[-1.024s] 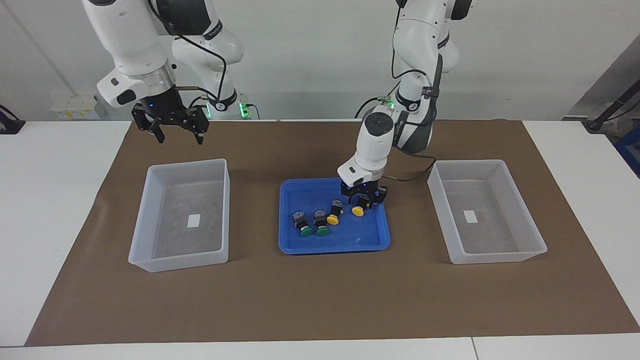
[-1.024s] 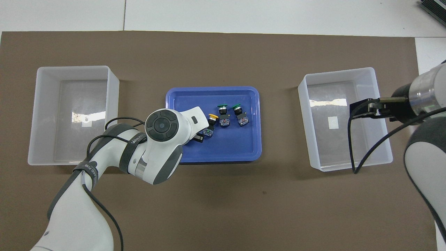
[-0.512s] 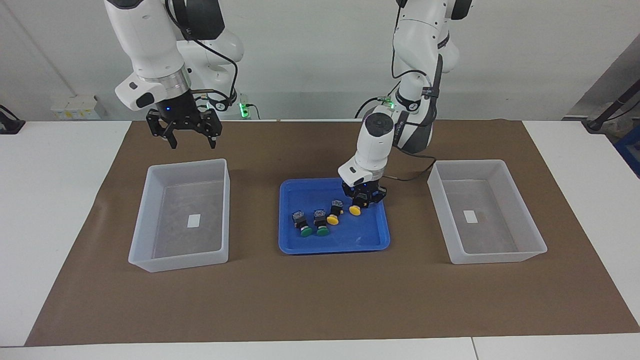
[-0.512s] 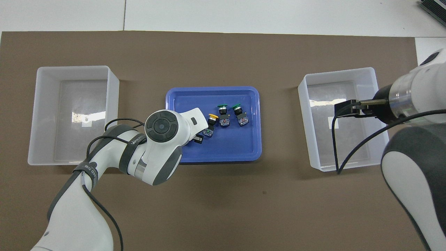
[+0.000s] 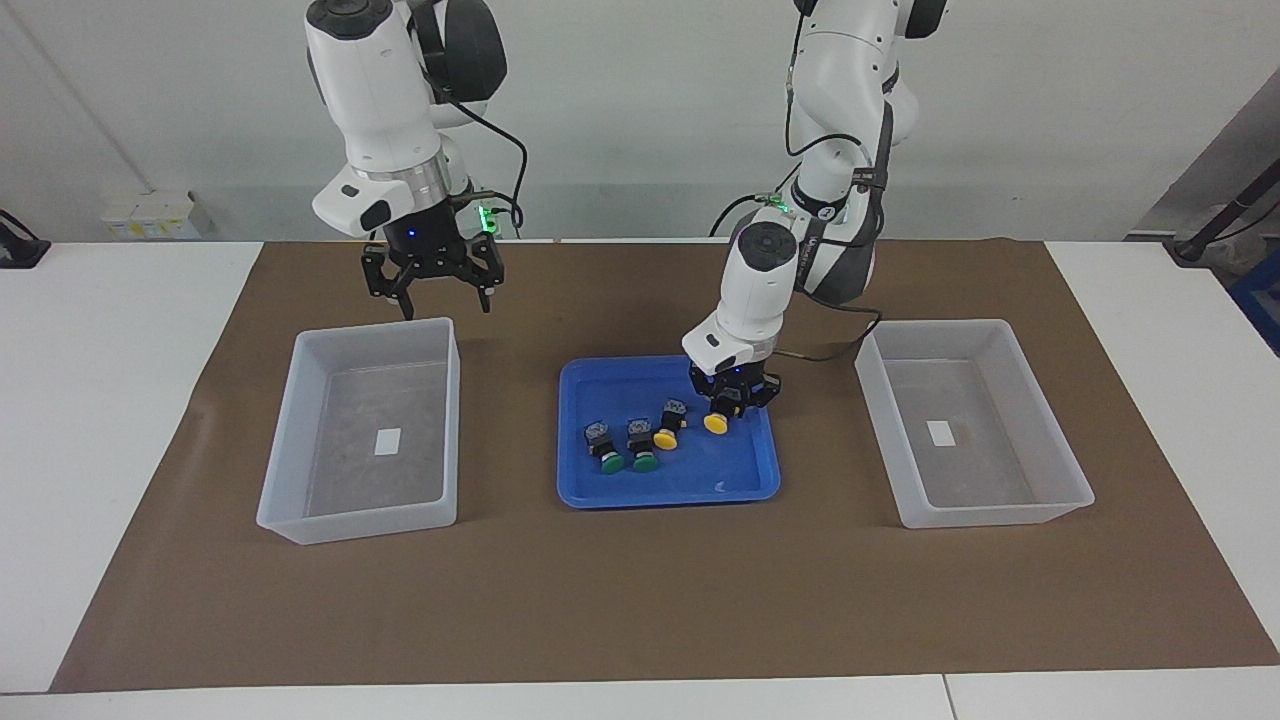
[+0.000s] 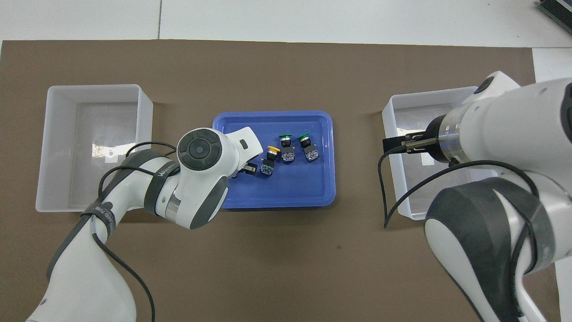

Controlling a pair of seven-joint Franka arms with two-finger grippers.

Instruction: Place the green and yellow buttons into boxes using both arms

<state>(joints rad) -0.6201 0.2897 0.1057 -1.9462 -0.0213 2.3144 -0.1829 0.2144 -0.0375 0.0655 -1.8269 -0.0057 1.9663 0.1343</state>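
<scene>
Four buttons are in the blue tray (image 5: 668,490). Two green buttons (image 5: 612,462) (image 5: 644,462) and one yellow button (image 5: 665,438) lie loose in a row; they also show in the overhead view (image 6: 303,136) (image 6: 284,136) (image 6: 271,150). My left gripper (image 5: 733,400) is shut on the second yellow button (image 5: 715,424), low in the tray; the left wrist hides it in the overhead view. My right gripper (image 5: 435,285) hangs open and empty over the tray-side edge of one translucent box (image 5: 290,400). The other box (image 5: 1000,345) stands at the left arm's end.
The tray (image 6: 286,192) sits mid-table between the two boxes (image 6: 58,147) (image 6: 469,96) on a brown mat (image 5: 640,600). Each box holds only a small white label (image 5: 386,441). The right arm's black cable (image 6: 384,188) hangs beside its box.
My left gripper has shut on the yellow button in the tray. My right arm has swung toward the table's middle and now hangs lower, over its box's edge.
</scene>
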